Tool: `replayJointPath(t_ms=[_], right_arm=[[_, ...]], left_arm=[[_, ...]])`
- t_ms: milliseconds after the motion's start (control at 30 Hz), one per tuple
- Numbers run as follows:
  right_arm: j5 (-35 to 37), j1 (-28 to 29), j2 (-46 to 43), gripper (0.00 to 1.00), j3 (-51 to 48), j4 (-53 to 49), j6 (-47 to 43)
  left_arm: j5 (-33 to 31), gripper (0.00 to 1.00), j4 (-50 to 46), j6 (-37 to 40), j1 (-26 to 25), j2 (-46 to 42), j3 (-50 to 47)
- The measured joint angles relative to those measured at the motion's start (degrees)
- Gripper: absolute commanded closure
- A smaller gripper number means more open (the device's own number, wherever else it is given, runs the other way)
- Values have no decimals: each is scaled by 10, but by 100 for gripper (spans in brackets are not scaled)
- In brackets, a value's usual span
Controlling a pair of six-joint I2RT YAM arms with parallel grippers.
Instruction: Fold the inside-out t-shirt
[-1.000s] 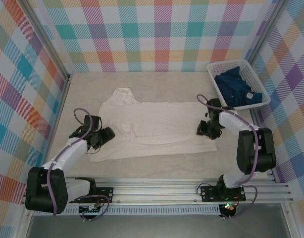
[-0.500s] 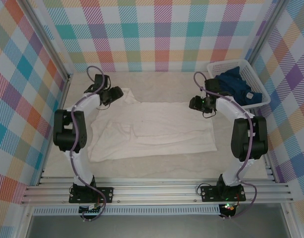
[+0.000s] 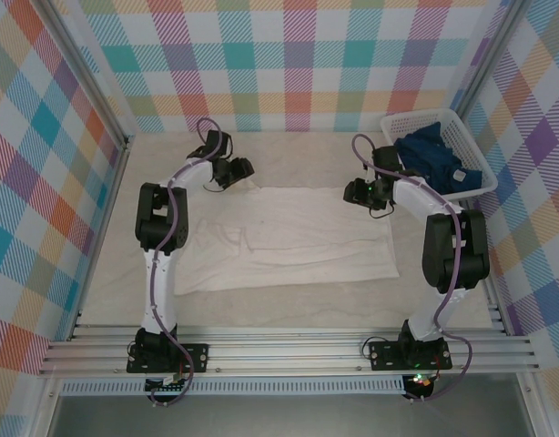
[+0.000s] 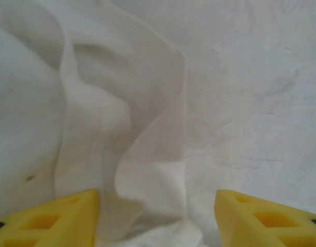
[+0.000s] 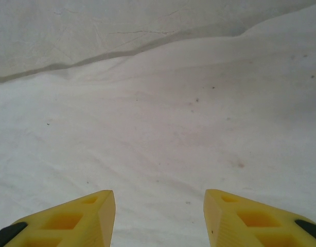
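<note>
The inside-out t-shirt (image 3: 289, 237) lies spread flat on the table, plain white, long side running left to right. My left gripper (image 3: 244, 169) is at its far left corner, over the sleeve. In the left wrist view that gripper (image 4: 158, 224) is open, and a raised fold of the white t-shirt (image 4: 147, 128) stands between its yellow fingertips (image 4: 70, 218). My right gripper (image 3: 350, 193) is at the shirt's far right corner. In the right wrist view it (image 5: 158, 221) is open just above flat white cloth (image 5: 173, 128), with nothing pinched.
A white basket (image 3: 400, 123) with a dark blue garment (image 3: 439, 159) stands at the far right, close behind my right arm. The beige table cover (image 3: 307, 155) runs to the checked walls on three sides. A metal rail (image 3: 289, 350) bounds the near edge.
Both arms swung from the shirt's side edges to its far corners. The left gripper has gone right over the sleeve, its jaws narrowing. The right gripper barely moved in the last half second.
</note>
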Motion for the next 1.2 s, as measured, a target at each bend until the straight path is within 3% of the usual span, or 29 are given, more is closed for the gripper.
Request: replayJointPath(t_ms=[300, 600, 700, 967, 1200], right_arm=[[-2, 0, 0, 51, -12, 3, 0], [-6, 0, 2, 51, -14, 3, 0], [-7, 0, 2, 51, -14, 3, 0], [-15, 1, 10, 51, -14, 5, 0], [-23, 4, 31, 51, -14, 8, 0]], left_arm=[[51, 41, -3, 17, -22, 82, 150], [162, 39, -4, 46, -33, 127, 240], [147, 38, -17, 78, -33, 117, 236], [52, 37, 1, 97, 10, -5, 33], [1, 37, -8, 96, 91, -2, 49]])
